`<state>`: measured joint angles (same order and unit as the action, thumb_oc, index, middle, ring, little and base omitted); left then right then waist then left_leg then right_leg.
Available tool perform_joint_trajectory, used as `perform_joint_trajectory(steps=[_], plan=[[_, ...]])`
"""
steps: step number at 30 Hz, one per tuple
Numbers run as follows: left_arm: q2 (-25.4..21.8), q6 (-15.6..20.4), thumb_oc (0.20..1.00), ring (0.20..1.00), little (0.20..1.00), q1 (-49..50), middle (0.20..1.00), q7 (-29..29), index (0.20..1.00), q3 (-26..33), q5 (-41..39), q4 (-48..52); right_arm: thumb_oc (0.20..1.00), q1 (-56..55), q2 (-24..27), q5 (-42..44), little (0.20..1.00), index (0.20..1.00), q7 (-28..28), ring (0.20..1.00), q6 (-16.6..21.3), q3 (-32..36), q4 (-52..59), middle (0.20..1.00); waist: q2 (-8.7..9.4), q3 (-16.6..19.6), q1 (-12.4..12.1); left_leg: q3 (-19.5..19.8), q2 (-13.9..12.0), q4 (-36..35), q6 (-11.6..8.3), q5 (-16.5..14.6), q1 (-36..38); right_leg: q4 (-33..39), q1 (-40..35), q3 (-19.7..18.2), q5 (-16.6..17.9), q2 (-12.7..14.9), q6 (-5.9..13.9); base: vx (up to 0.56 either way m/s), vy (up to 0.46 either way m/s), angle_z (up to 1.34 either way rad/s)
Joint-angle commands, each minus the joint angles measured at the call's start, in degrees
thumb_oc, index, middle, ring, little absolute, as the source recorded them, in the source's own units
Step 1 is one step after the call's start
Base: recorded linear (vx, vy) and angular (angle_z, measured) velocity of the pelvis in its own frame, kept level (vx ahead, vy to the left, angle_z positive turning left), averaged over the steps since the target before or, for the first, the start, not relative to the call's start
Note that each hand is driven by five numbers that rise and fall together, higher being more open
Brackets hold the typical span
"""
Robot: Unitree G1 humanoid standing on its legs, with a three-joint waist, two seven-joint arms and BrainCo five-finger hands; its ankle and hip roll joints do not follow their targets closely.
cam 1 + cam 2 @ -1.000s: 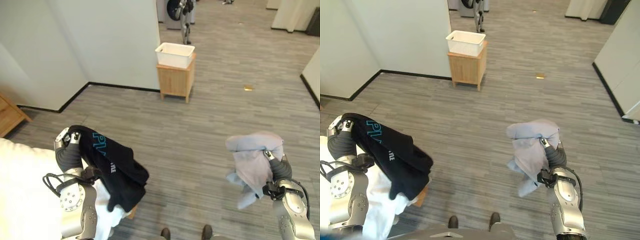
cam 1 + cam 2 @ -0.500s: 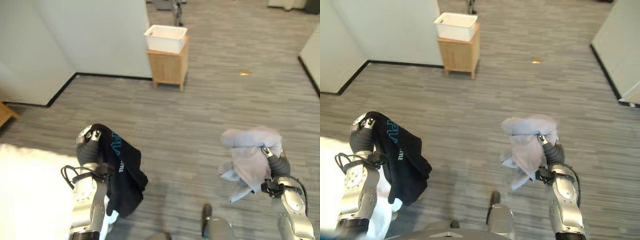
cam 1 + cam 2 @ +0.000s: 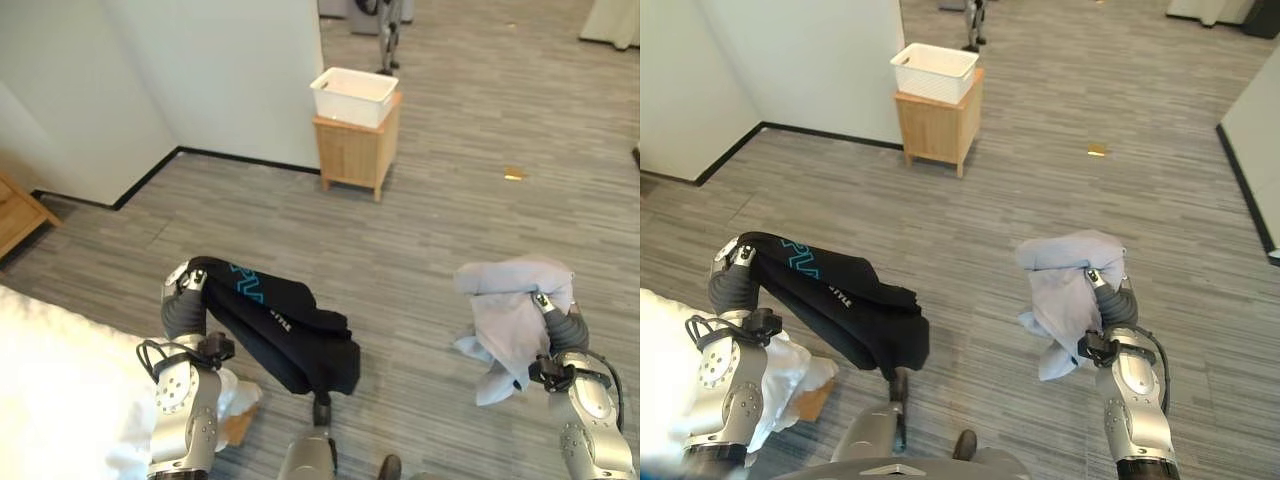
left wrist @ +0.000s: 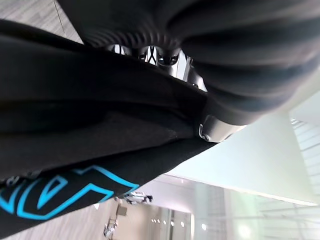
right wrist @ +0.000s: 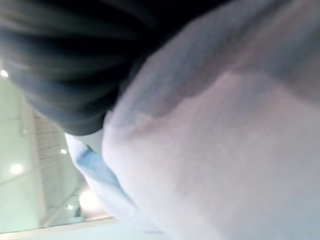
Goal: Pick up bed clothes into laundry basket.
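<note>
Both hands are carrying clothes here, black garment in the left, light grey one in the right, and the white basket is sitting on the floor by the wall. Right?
Not quite: the white basket sits on top of a small wooden cabinet, as the left eye view shows. The rest holds: the left hand carries the black garment, the right hand the light grey one.

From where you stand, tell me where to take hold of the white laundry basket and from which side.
Grip the white laundry basket by its rim at the two short ends, coming down from above. It sits upright and open on the small wooden cabinet, its walls flaring outward, and the wall stands close on its left.
</note>
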<state>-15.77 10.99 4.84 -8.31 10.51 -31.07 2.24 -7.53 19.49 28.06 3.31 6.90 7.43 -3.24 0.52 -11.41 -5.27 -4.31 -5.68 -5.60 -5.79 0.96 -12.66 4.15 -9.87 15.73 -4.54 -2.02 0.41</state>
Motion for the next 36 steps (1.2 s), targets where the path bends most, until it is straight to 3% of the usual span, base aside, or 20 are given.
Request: perform_joint_trajectory(steps=[1,4,5,7,9,10,11,13,14,15,19,21,25,28,29,30,31,33,34,36], plan=[[-3.6,3.6,0.200,0.200,0.200,0.9,0.200,0.8,0.200,3.7,0.9,6.8,0.200,3.0,2.6,-0.8,0.200,0.200,-2.1,0.200,3.1,0.5,6.2,0.200,0.99,4.3,-1.5,-6.4,0.7,3.2,-0.92,12.3,-0.4,0.8,-10.6,-3.5,-3.6,7.3,5.89,0.64,0.188,-0.07],[-3.8,3.6,0.200,0.200,0.200,1.0,0.200,0.8,0.200,3.6,1.5,7.0,0.200,3.1,2.3,-1.3,0.200,0.200,-2.0,0.200,2.9,0.0,6.5,0.200,1.87,5.1,-2.1,-7.1,1.5,4.9,0.18,11.1,-0.3,-1.5,-10.5,-3.5,-3.1,9.5,6.79,0.45,0.177,-0.29],[-3.7,3.2,0.200,0.200,0.200,0.4,0.200,0.5,0.200,3.1,2.5,6.7,0.200,3.0,1.1,-2.2,0.200,0.200,-2.0,0.200,2.9,-0.4,7.0,0.200,3.79,5.7,-2.0,-8.3,4.8,8.6,3.51,7.2,0.7,-13.5,-8.1,-3.1,5.4,15.2,8.95,0.51,0.296,-0.46],[-4.5,3.3,0.200,0.200,0.200,-1.2,0.200,0.0,0.200,2.6,2.2,7.3,0.200,4.2,-0.3,-3.1,0.200,0.200,-2.2,0.200,2.8,-2.4,7.6,0.200,2.55,3.7,-0.8,-10.8,6.9,9.1,8.00,1.7,6.9,-36.8,2.1,-2.1,19.7,21.0,9.37,0.75,0.574,-0.40],[-4.9,3.3,0.200,0.200,0.200,-1.1,0.200,-0.2,0.200,2.6,2.8,7.3,0.200,4.8,-0.2,-3.7,0.200,0.200,-2.0,0.200,2.9,-3.2,7.0,0.200,1.84,3.1,-0.3,-11.2,7.0,8.1,8.71,0.7,9.2,-40.3,5.5,-0.4,19.2,21.9,9.42,0.51,0.328,0.15],[-6.3,3.1,0.200,0.200,0.200,-1.8,0.200,-0.9,0.200,2.9,3.6,6.7,0.200,5.0,-0.2,-3.5,0.200,0.200,-2.3,0.200,2.1,-3.9,7.2,0.200,0.70,2.1,1.7,-10.2,6.8,5.8,9.03,-1.1,14.2,-43.5,12.2,2.5,14.1,21.5,8.81,0.37,0.127,0.52],[-6.3,3.1,0.200,0.200,0.200,-1.9,0.200,-0.9,0.200,3.0,3.6,6.7,0.200,5.1,-0.2,-3.5,0.200,0.200,-2.3,0.200,2.1,-3.9,7.2,0.200,0.64,2.1,1.8,-10.1,6.7,5.7,8.96,-0.9,14.1,-43.5,12.2,2.8,14.0,21.4,8.57,0.72,0.130,0.36],[-6.6,3.2,0.200,0.200,0.200,-2.5,0.200,-0.2,0.200,2.5,2.6,6.6,0.200,4.5,0.2,-2.3,0.200,0.200,-2.4,0.200,2.0,-2.6,7.1,0.200,0.41,0.6,4.4,-7.5,7.2,4.2,7.96,-3.2,19.2,-35.7,17.6,5.5,8.9,18.5,7.74,0.52,-0.029,0.36],[-6.6,3.2,0.200,0.200,0.200,-2.5,0.200,-0.2,0.200,2.5,2.6,6.6,0.200,4.5,0.2,-2.3,0.200,0.200,-2.4,0.200,2.0,-2.6,7.1,0.200,0.24,0.6,4.5,-7.3,7.0,4.2,7.90,-3.1,19.1,-35.2,17.4,5.8,9.2,18.3,7.55,0.59,-0.136,0.86],[-6.3,3.2,0.200,0.200,0.200,-2.4,0.200,0.1,0.200,2.2,2.7,5.9,0.200,2.8,0.4,-1.8,0.200,0.200,-1.7,0.200,2.3,-0.1,7.1,0.200,1.29,0.3,6.3,-4.9,7.8,3.6,6.51,-5.7,22.7,-22.0,19.8,4.1,9.1,15.1,7.82,0.40,-0.116,0.94],[-5.3,3.0,0.200,0.200,0.200,-2.8,0.200,0.5,0.200,2.4,3.7,4.6,0.200,0.9,0.2,-2.3,0.200,0.200,-0.5,0.200,3.1,3.4,7.7,0.200,2.10,1.4,8.3,-2.4,7.0,0.9,3.78,-8.0,28.9,-2.6,22.0,4.0,13.0,11.1,9.90,0.64,-0.161,0.90],[-4.8,2.7,0.200,0.200,0.200,-2.4,0.200,1.4,0.200,2.8,4.4,4.7,0.200,0.3,0.1,-2.7,0.200,0.200,0.2,0.200,3.6,5.7,7.4,0.200,2.06,2.6,9.3,-1.3,5.9,1.0,2.57,-8.6,32.0,0.1,23.7,5.9,15.0,10.3,10.63,0.65,-0.168,0.95],[-4.1,2.9,0.200,0.200,0.200,-2.1,0.200,1.9,0.200,2.8,4.6,4.9,0.200,-0.6,-0.2,-2.0,0.200,0.200,0.6,0.200,5.0,7.0,6.4,0.200,1.14,4.2,10.0,0.5,3.0,7.5,0.64,-7.9,33.2,-1.4,21.0,5.8,15.3,8.9,8.88,0.57,-0.207,0.41],[-3.9,3.3,0.200,0.200,0.200,-2.0,0.200,2.1,0.200,2.4,4.0,4.8,0.200,-0.3,0.2,-1.9,0.200,0.200,0.5,0.200,4.9,6.9,6.5,0.200,1.20,4.1,9.8,0.4,2.6,9.9,0.18,-7.3,31.9,-0.6,19.7,6.3,15.1,8.6,8.56,0.22,-0.157,-0.74],[-3.7,3.1,0.200,0.200,0.200,-2.1,0.200,1.8,0.200,2.1,3.2,4.9,0.200,0.4,1.7,-0.7,0.200,0.200,0.5,0.200,5.0,6.1,5.7,0.200,1.25,3.2,8.9,0.9,-0.3,34.7,-4.28,7.5,23.4,-2.3,13.7,5.3,10.2,5.7,3.88,0.84,-0.600,-0.40],[-3.5,3.5,0.200,0.200,0.200,-2.1,0.200,1.4,0.200,1.7,1.3,5.6,0.200,1.4,2.7,0.6,0.200,0.200,1.0,0.200,5.4,5.3,5.8,0.200,3.17,1.2,6.8,1.3,0.7,46.9,-3.74,10.2,16.5,-0.8,8.9,3.5,7.8,5.1,1.75,1.12,-0.733,0.01],[-3.6,3.1,0.200,0.200,0.200,-2.6,0.200,1.1,0.200,1.3,0.1,6.2,0.200,2.8,3.7,0.8,0.200,0.200,2.1,0.200,4.9,4.8,5.9,0.200,4.01,-0.7,4.7,0.3,0.4,48.7,-1.31,5.8,7.3,0.5,4.5,1.8,6.1,4.2,1.12,0.61,-0.366,0.04],[-3.4,3.2,0.200,0.200,0.200,-2.9,0.200,1.1,0.200,1.0,-0.5,6.1,0.200,3.0,3.6,1.6,0.200,0.200,2.0,0.200,5.1,4.9,6.4,0.200,4.52,-1.1,3.7,-0.2,0.9,48.0,-0.65,4.9,4.4,0.7,3.5,0.7,5.6,4.3,1.11,0.43,-0.114,-1.03],[-3.1,3.2,0.200,0.200,0.200,-2.9,0.200,1.1,0.200,0.4,-1.1,5.6,0.200,3.4,3.2,1.7,0.200,0.200,2.2,0.200,5.7,4.8,6.2,0.200,4.05,-1.0,2.7,-0.5,0.5,38.8,-0.05,4.0,1.3,0.8,1.3,-0.2,4.4,3.9,1.76,0.47,-0.063,-1.54],[-3.0,3.4,0.200,0.200,0.200,-2.7,0.200,1.0,0.200,0.2,-1.1,5.4,0.200,2.9,3.1,1.4,0.200,0.200,2.2,0.200,5.7,4.6,6.1,0.200,3.83,-1.0,2.2,-0.9,0.8,35.1,0.03,4.3,0.9,0.7,0.8,-1.0,3.3,3.9,1.74,0.38,0.004,-0.89]])
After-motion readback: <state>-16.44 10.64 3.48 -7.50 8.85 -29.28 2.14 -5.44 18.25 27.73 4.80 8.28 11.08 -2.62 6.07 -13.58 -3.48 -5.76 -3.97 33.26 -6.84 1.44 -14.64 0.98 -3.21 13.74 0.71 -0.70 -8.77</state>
